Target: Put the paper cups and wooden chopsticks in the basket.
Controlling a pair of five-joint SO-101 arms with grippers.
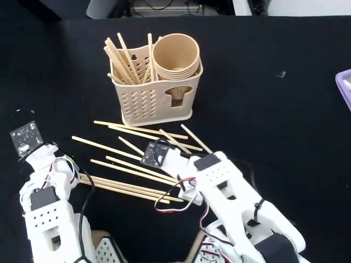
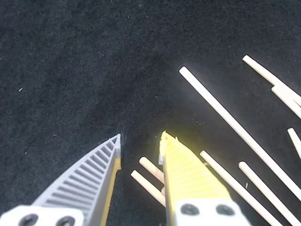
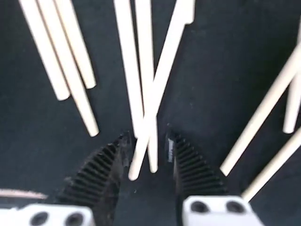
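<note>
The right gripper [image 3: 146, 141] is held partly open, and the ends of a few crossed chopsticks [image 3: 148, 94] are seen between its jaws. Their long axis runs straight away from it. The left gripper [image 2: 140, 139] is also open, beside other ends. The chopsticks are thin, smooth, pale wood. The slotted basket [image 1: 148, 104], with stacked paper cups [image 1: 175, 55], is placed farther back.

A purple thing [image 1: 345, 87] is cut off at the high view's edge; the right arm [image 1: 236, 192] hides ends of several chopsticks [image 1: 129, 171].
</note>
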